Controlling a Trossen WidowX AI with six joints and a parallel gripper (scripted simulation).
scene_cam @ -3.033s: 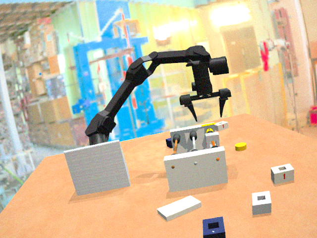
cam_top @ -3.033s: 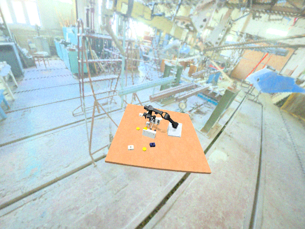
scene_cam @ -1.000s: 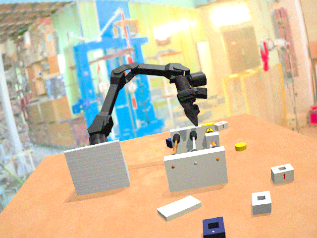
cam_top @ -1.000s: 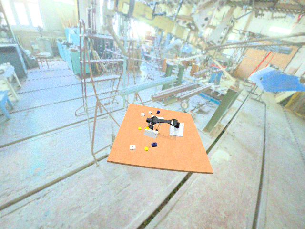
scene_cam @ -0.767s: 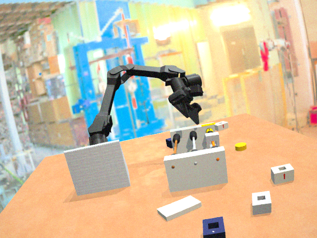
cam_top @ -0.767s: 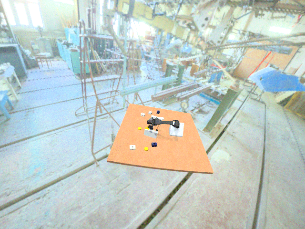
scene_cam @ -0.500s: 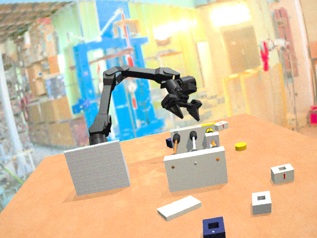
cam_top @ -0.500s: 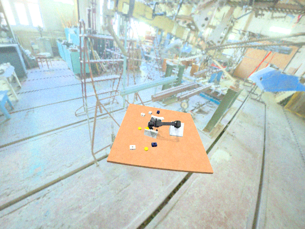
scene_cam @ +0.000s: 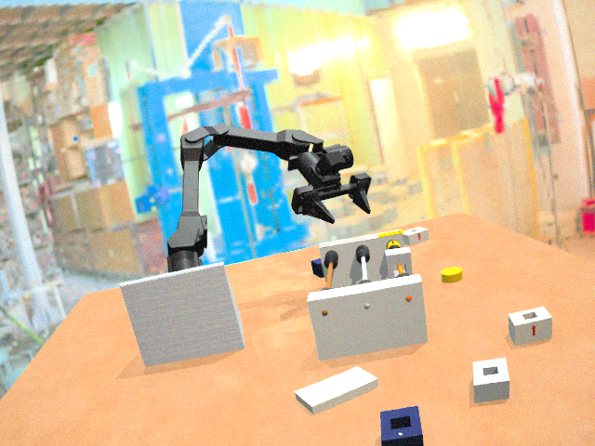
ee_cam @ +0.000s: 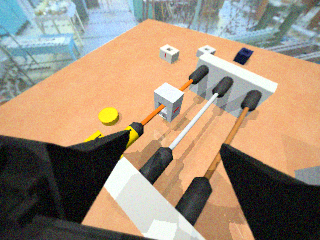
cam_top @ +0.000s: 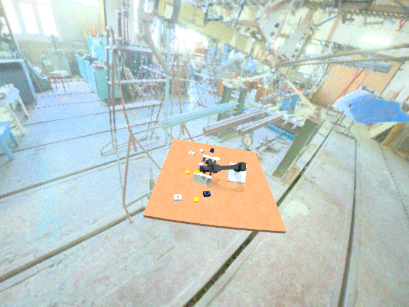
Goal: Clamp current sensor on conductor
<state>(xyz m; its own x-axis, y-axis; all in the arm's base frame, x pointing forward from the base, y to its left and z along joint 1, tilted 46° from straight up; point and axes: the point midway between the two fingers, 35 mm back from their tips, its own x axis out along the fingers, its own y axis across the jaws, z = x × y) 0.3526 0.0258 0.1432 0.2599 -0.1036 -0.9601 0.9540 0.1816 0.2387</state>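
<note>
The white sensor (scene_cam: 404, 254) (ee_cam: 169, 95) hangs around the orange LOAD conductor (ee_cam: 151, 117), between the two white walls. Its window shows at its lower side, and I cannot tell whether it is latched. A red arrow is on its side; its direction is too small to tell. The yellow LOAD marker (scene_cam: 390, 233) (ee_cam: 93, 137) lies on top of one wall, by a black and yellow sleeve (scene_cam: 392, 243) (ee_cam: 131, 135). My gripper (scene_cam: 350, 216) (ee_cam: 174, 140) is open and empty, tilted above the LOAD-side wall, clear of the sensor.
A silver and a brown conductor run beside the LOAD one. White blocks (scene_cam: 530, 330) (scene_cam: 490, 389) (ee_cam: 169, 54), navy blocks (cam_top: 206, 194) (ee_cam: 243, 55) and yellow discs (cam_top: 196, 199) (scene_cam: 451, 274) (ee_cam: 108, 116) stand around. A flat white slab (scene_cam: 336, 387) and a panel (scene_cam: 182, 317) are near the walls.
</note>
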